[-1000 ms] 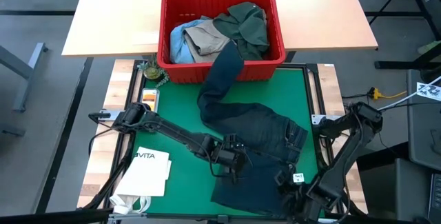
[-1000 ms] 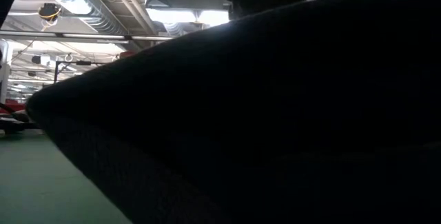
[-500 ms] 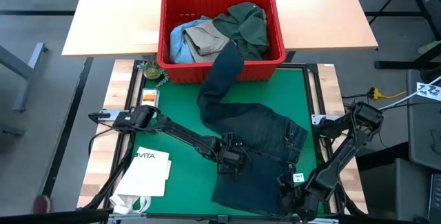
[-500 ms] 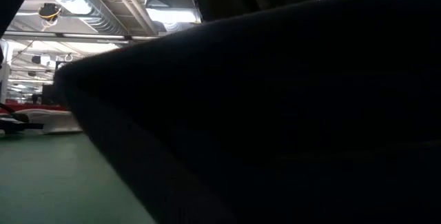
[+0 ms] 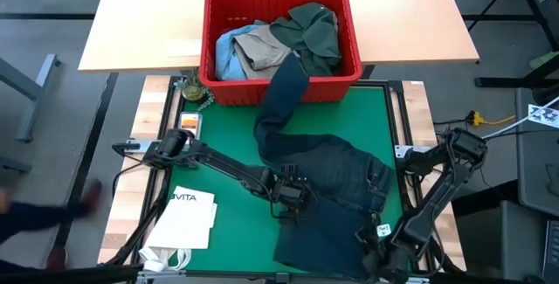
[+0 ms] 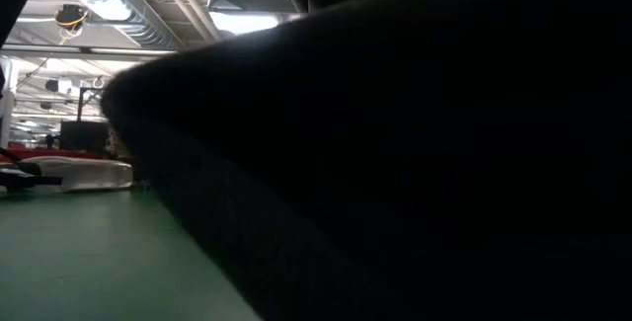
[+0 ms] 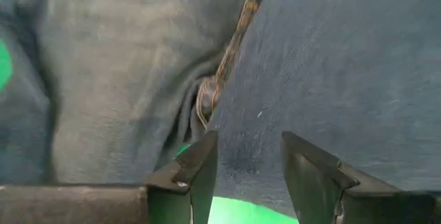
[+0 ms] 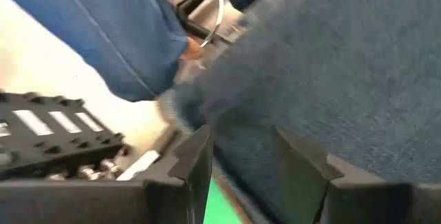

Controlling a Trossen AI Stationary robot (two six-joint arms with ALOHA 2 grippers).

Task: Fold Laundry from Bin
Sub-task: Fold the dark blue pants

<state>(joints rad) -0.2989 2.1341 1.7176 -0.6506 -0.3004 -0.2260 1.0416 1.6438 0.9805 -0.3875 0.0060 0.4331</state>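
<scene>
The red bin (image 5: 218, 92) stands at the mat's far edge with several garments (image 5: 306, 26) piled in it. Dark navy trousers (image 5: 341, 166) lie spread on the green mat (image 5: 236, 157), and one leg (image 5: 284, 83) runs up over the bin's front rim. My left gripper (image 5: 294, 212) is at the trousers' left edge, shut on the cloth. My right gripper (image 5: 371, 242) is at their near right part, also shut on cloth. In the low view the dark cloth (image 6: 415, 163) fills most of the picture. My left gripper (image 7: 248, 176) pinches an edge of the trousers (image 7: 241, 148) between its two fingers, beside an orange-stitched seam (image 7: 227, 65). It comes slanting down from the table's left. The cloth around it lies on the mat. Layers cannot be told. My right gripper (image 8: 241, 169) has dark trouser cloth (image 8: 248, 134) between its two fingers, near the garment's near right edge. It comes slanting down from the table's right. Which part of the cloth it holds, and how many layers, the blur hides.
A white paper bag printed VITA (image 5: 188, 214) lies at the mat's near left. A small plant-like thing (image 5: 194, 87) and a little orange box (image 5: 189, 124) sit left of the bin. A blurred person (image 5: 44, 210) moves past the table's left side.
Both grippers have sunk a little, and the right one has tipped and rolled. The trousers' near part has slid slightly toward the table's right edge, while the leg over the bin's rim has stayed. A person has come into view at the left.
</scene>
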